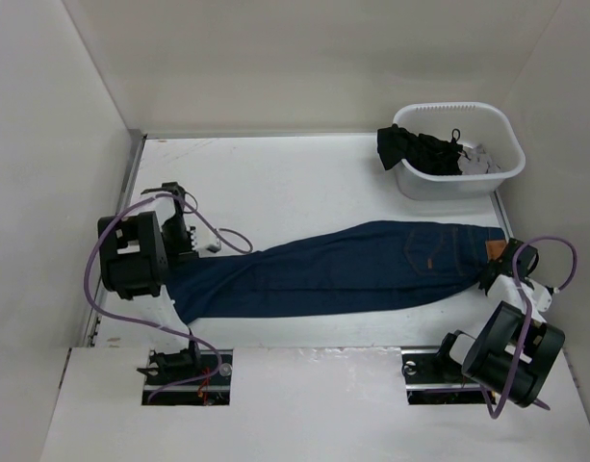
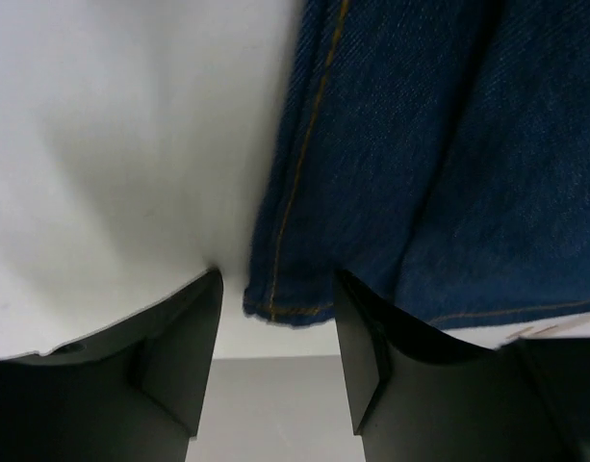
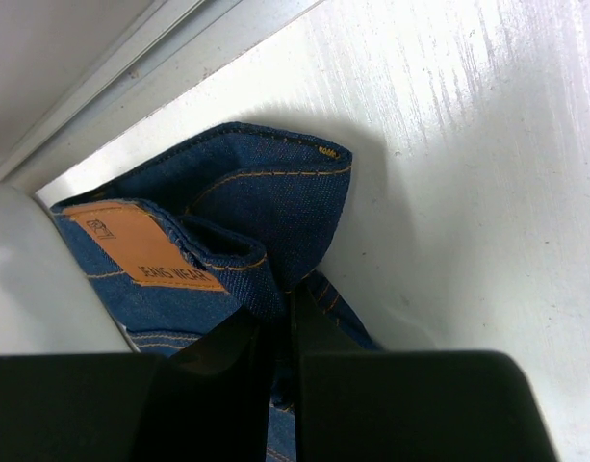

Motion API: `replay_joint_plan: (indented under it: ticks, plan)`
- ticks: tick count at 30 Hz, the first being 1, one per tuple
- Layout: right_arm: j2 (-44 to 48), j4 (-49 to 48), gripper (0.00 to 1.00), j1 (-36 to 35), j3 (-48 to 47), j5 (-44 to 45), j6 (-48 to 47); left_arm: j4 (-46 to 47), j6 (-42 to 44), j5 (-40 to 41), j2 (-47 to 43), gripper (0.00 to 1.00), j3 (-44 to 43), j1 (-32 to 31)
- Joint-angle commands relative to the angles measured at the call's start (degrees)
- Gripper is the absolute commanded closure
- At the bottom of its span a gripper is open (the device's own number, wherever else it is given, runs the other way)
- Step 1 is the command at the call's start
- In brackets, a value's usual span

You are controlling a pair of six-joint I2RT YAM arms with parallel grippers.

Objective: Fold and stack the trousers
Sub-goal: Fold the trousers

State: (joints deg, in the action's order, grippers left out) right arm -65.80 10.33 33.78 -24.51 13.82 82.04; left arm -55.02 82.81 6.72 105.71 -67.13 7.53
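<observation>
The trousers (image 1: pixel 343 269) are dark navy jeans lying folded lengthwise across the table, waistband at the right, leg hems at the left. My left gripper (image 1: pixel 184 252) is open at the hem end; in the left wrist view its jaws straddle the hem corner (image 2: pixel 285 303) without closing on it. My right gripper (image 1: pixel 495 272) is shut on the waistband; the right wrist view shows the denim fold (image 3: pixel 275 241) pinched between the jaws, beside the tan patch (image 3: pixel 141 245).
A white basket (image 1: pixel 497 178) with black garments (image 1: pixel 424 149) stands at the back right, close to the waistband. White walls enclose the table on three sides. A metal rail (image 3: pixel 131 58) runs along the right edge near my right gripper.
</observation>
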Motion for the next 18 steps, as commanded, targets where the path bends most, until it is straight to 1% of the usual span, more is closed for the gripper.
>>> replay_joint_plan:
  ticks: [1, 5, 8, 9, 10, 11, 13, 16, 18]
  plan:
    - [-0.2, -0.6, 0.91, 0.7, -2.6, 2.8, 0.0, 6.0, 1.5, 3.1, 1.8, 0.53, 3.2, -1.2]
    - [0.5, 0.6, 0.91, 0.7, -2.8, 3.8, 0.7, 13.9, 0.5, 6.4, 4.9, 0.56, 4.9, -1.7]
    - [0.2, 1.1, 0.91, 0.5, -3.5, 4.2, 0.7, 18.8, -1.3, 8.3, 7.8, 0.88, 3.7, -0.5]
    - [0.0, 1.1, 0.91, 0.5, -3.7, 4.3, 0.8, 20.6, -2.0, 8.3, 8.4, 0.93, 2.9, -0.1]
    - [-0.4, 1.0, 0.92, 0.4, -3.9, 4.5, 1.2, 22.4, -2.6, 8.0, 8.6, 0.97, 1.8, 0.1]
    - [-0.8, 0.8, 0.92, 0.0, -4.1, 4.5, 1.8, 24.8, -3.4, 7.7, 9.0, 0.99, 0.5, 0.2]
    - [-2.2, 0.3, 0.94, -1.7, -4.6, 4.3, 3.3, 29.2, -5.0, 7.3, 10.5, 1.00, -3.2, 0.3]
    - [-4.6, -0.3, 0.94, -5.2, -6.3, 4.5, 4.7, 30.9, -7.7, 7.3, 13.2, 1.00, -9.6, 0.4]
    - [-6.7, -1.6, 0.94, -7.0, -7.9, 4.2, 4.7, 31.6, -9.4, 7.2, 14.5, 0.95, -12.9, 0.5]
